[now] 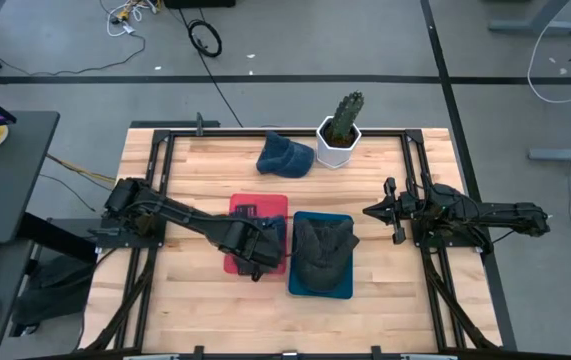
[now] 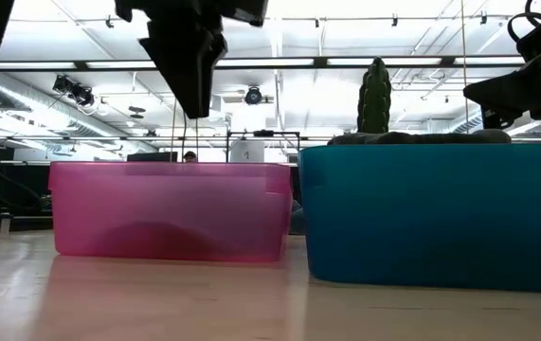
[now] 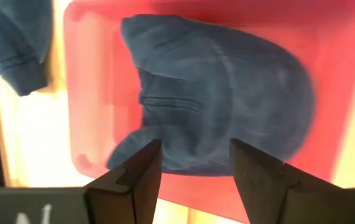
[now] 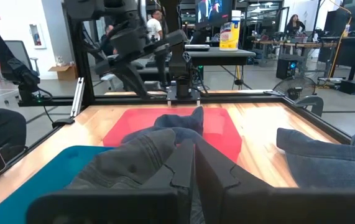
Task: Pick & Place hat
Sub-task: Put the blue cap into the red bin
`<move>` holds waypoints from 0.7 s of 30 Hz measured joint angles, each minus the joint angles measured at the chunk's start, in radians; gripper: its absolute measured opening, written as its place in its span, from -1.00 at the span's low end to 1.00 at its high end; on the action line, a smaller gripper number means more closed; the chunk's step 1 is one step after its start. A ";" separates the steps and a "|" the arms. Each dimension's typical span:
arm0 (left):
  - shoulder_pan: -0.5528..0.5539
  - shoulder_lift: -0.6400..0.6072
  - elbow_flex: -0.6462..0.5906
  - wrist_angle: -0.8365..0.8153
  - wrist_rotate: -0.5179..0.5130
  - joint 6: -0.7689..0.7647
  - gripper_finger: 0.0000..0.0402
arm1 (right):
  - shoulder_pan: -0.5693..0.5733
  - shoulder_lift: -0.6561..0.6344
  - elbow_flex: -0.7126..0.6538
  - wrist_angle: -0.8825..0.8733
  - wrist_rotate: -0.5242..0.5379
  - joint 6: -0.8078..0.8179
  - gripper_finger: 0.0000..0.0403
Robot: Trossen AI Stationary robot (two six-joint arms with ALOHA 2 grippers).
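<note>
Hovering over red bin (image 1: 258, 207): left gripper (image 3: 193, 163), fingers about half open and still opening, nothing between them. Blue hat (image 3: 227, 99) lying loose in red bin directly under the fingers, crown up, brim toward one bin wall. Release looks done, judging by the hat resting flat on bin floor.

Right gripper (image 4: 193, 163) parked over right side of table (image 1: 195, 310), fingers pressed together, holding nothing. Grey hat (image 1: 323, 250) already in teal bin (image 1: 320, 288) beside red bin. Second blue hat (image 1: 285, 155) on bare wood near cactus pot (image 1: 338, 145), well apart from both bins.

Step in hand, by judgement: clearing away from the placed hat.
- Lift straight up before any sideways travel; fingertips sit above the bin rim, well clear of the fabric.
- Keep fingers open until well above bin rim.
- Avoid dragging across red bin wall; light plastic likely to slide or tip.
- Steer clear of teal bin edge, touching or nearly touching red bin on that side.
- If remaining hat is next, approach from the side away from the cactus pot; likely to topple if bumped.
</note>
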 joint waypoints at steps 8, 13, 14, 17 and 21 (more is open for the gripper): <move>0.091 0.000 0.000 -0.008 -0.010 0.049 -0.04 | 0.000 0.000 0.000 0.000 0.000 0.000 -0.89; 0.174 -0.001 0.000 0.001 -0.017 0.074 -0.04 | 0.000 0.000 0.000 0.000 0.000 0.000 -0.89; 0.194 -0.001 0.000 0.006 -0.020 0.071 -0.04 | 0.000 0.000 0.000 0.000 0.000 0.000 -0.89; 0.259 -0.001 0.000 0.036 -0.020 0.066 -0.04 | 0.000 0.000 0.000 0.000 0.000 0.000 -0.89; 0.347 -0.001 0.000 0.125 -0.020 0.100 -0.04 | 0.000 0.000 0.000 0.000 0.000 0.000 -0.89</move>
